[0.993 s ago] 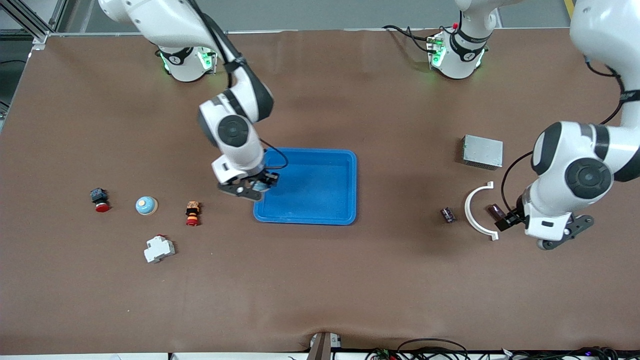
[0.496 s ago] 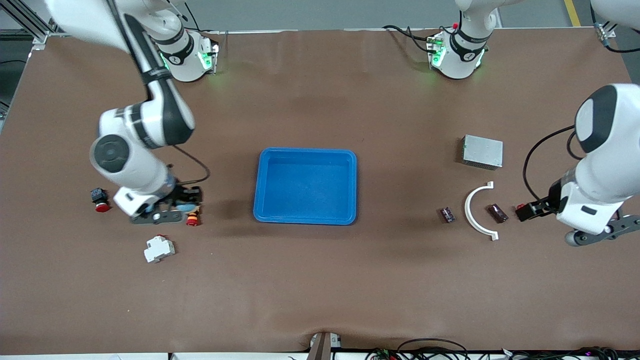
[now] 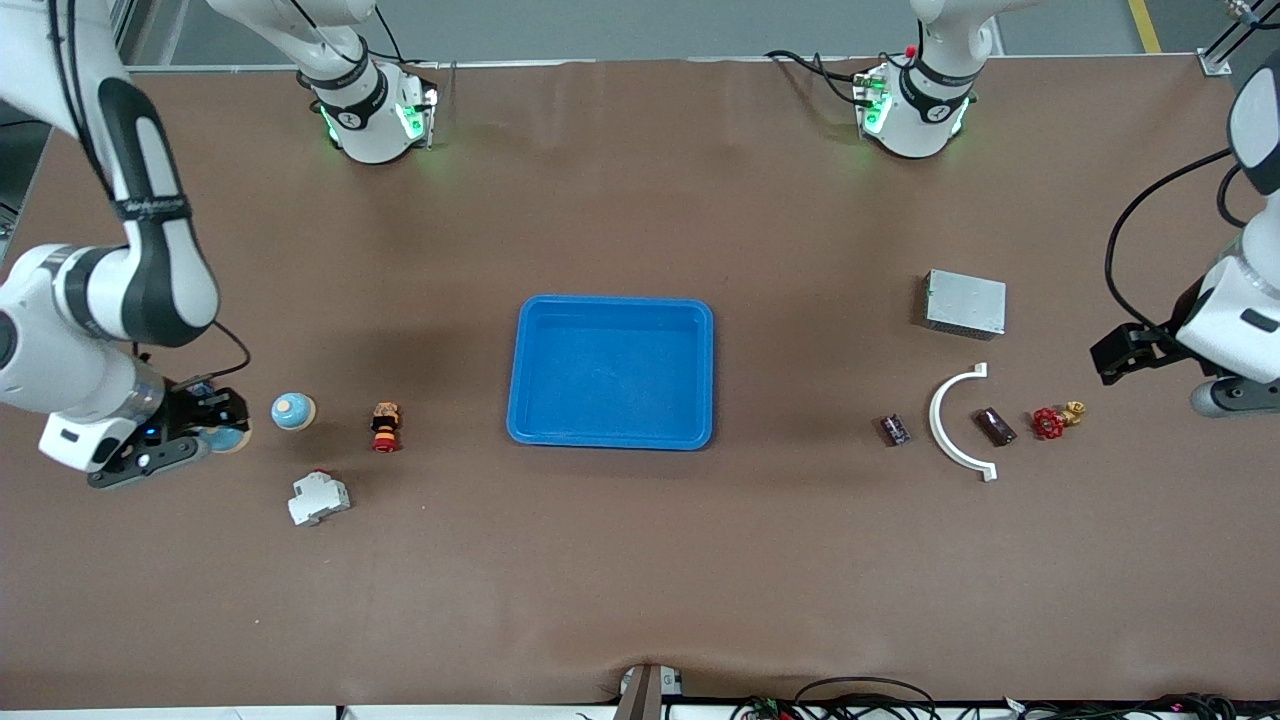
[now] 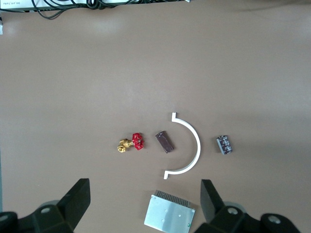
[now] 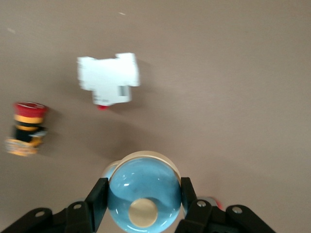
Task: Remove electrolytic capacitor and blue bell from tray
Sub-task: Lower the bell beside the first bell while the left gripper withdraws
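Note:
My right gripper (image 3: 215, 428) is shut on a blue bell (image 3: 229, 438) with a tan knob, low over the table at the right arm's end; in the right wrist view (image 5: 144, 191) the bell (image 5: 144, 194) fills the gap between the fingers. A second blue bell (image 3: 293, 411) stands beside it. A dark brown capacitor (image 3: 995, 426) lies inside the curve of a white arc (image 3: 950, 440); it also shows in the left wrist view (image 4: 164, 141). My left gripper (image 3: 1125, 352) is open and empty (image 4: 144, 190), up over the left arm's end of the table.
A blue tray (image 3: 611, 436) sits mid-table. A red-orange button (image 3: 385, 425) and a white breaker (image 3: 318, 497) lie near the bells. A small purple part (image 3: 895, 429), a red valve (image 3: 1050, 422) and a silver box (image 3: 965, 303) lie near the arc.
The right arm carried the bell from over the tray to the right arm's end of the table. The left gripper drew back toward the table's end, uncovering the red valve.

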Robot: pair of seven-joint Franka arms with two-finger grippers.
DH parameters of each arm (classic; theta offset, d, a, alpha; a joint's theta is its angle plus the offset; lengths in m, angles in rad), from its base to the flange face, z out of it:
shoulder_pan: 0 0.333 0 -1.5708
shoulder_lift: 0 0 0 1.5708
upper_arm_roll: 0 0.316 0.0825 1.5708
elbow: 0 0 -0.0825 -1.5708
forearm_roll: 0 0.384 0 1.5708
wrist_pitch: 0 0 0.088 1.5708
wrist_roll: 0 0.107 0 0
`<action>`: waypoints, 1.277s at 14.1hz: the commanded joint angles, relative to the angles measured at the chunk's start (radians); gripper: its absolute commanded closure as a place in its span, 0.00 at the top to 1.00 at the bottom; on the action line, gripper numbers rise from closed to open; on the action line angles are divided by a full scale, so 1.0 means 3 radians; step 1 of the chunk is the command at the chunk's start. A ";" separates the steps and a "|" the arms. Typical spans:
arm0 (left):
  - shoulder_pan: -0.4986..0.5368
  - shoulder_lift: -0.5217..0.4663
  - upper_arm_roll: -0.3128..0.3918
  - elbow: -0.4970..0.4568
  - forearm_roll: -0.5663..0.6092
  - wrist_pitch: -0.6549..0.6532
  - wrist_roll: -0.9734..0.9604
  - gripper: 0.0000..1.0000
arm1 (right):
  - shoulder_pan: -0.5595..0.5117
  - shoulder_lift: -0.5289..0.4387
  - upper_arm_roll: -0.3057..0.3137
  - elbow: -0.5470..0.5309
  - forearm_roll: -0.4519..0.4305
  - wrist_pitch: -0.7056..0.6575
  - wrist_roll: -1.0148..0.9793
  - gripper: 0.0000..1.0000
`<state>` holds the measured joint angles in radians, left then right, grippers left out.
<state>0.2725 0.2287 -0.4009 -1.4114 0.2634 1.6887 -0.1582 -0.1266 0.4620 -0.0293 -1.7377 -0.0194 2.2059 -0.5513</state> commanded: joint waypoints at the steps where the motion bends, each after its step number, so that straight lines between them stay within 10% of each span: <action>1: 0.0114 -0.0153 0.0077 -0.0035 -0.0400 -0.0020 0.0139 1.00 | -0.0160 0.0524 0.0082 0.0479 0.0009 0.0020 -0.0319 0.00; 10: -0.0999 -0.0721 0.1402 -0.0479 -0.0888 -0.0235 0.0159 1.00 | -0.0391 0.1088 0.0087 0.0745 -0.0002 0.0496 -0.0739 0.00; 18: -0.1062 -0.1054 0.1413 -0.0792 -0.0944 -0.0235 0.0169 1.00 | -0.0513 0.1226 0.0113 0.0781 0.0171 0.0593 -0.0750 0.00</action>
<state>-0.0388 -0.0572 0.0170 -1.6204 0.0017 1.6126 -0.1232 -0.2462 0.7986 -0.0190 -1.5337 -0.0079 2.3788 -0.7566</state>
